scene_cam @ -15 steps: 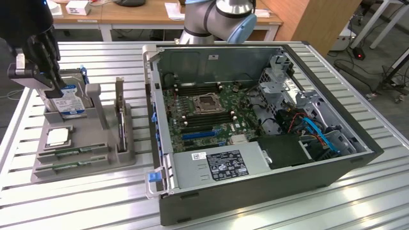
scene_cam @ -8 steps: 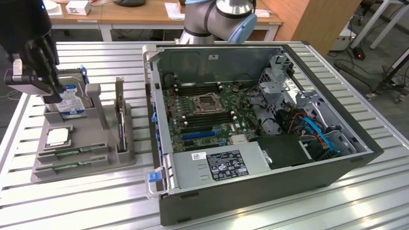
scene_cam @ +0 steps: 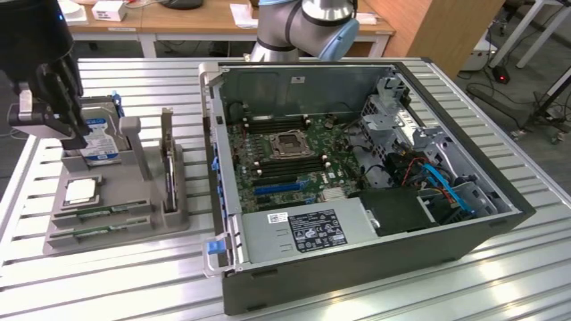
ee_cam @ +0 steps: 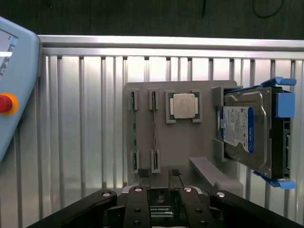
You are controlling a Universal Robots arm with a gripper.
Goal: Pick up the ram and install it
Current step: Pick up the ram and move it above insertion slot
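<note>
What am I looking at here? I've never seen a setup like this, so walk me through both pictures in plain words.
This is one robot arm with a gripper on its end. The exterior view comes from a camera standing off the arm. The wrist view comes from a camera on the wrist, looking past the gripper.

On the slatted metal table stands an open computer case, with its motherboard showing. Beside the case, a grey holder carries a hard drive, a processor chip, an upright expansion card and two ram sticks sitting in slots.

The gripper is open, holds nothing and hangs above the holder.
</note>
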